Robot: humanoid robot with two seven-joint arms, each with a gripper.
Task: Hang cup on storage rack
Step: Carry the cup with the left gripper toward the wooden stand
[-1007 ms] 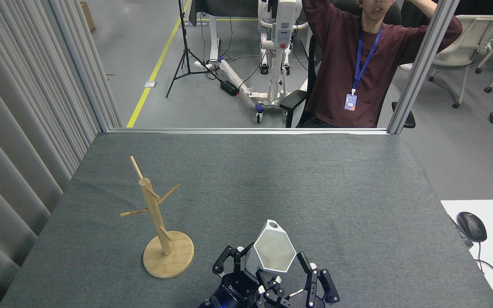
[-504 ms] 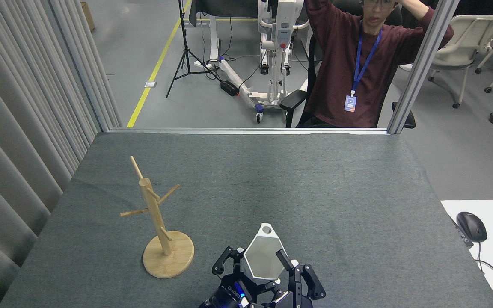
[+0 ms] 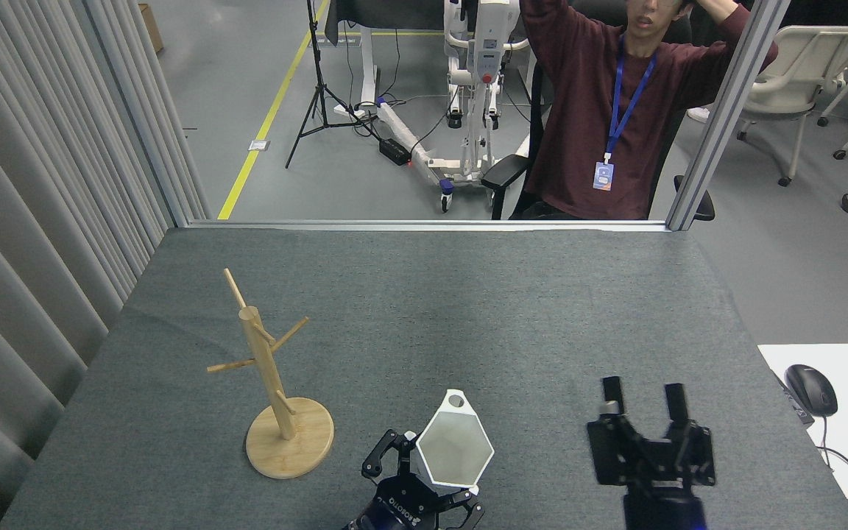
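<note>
**Cup held low at the front, rack standing off to the left**

Down at the near edge of the grey felt worktop (image 3: 468, 309), the left pincer (image 3: 424, 486) has its black fingers wrapped around the white faceted cup (image 3: 453, 449), so it's clamped on it. The cup is tipped so its hexagonal mouth faces up toward the camera, and the little tab with the round hole sticks out at the far side of the rim. I can't really tell if the cup's bottom is touching the felt, since the pincer hides it.

Over to the right, well apart from the cup, the right pincer (image 3: 643, 397) hangs above the worktop with its two black fingers parted and nothing between them, so that one is released.

The bamboo storage rack (image 3: 277, 390) sits left of the cup, near it but not touching. Round disc base flat on the felt, post leaning a bit in this view, thin pegs angling out to the left, the right and up at the top. No cup on any peg.

Beyond the far edge of the worktop a person (image 3: 615, 118) in a dark red top with a blue lanyard sits in a chair, arms raised to the head. A black mouse (image 3: 811, 389) lies on a white desk at the right edge.
</note>
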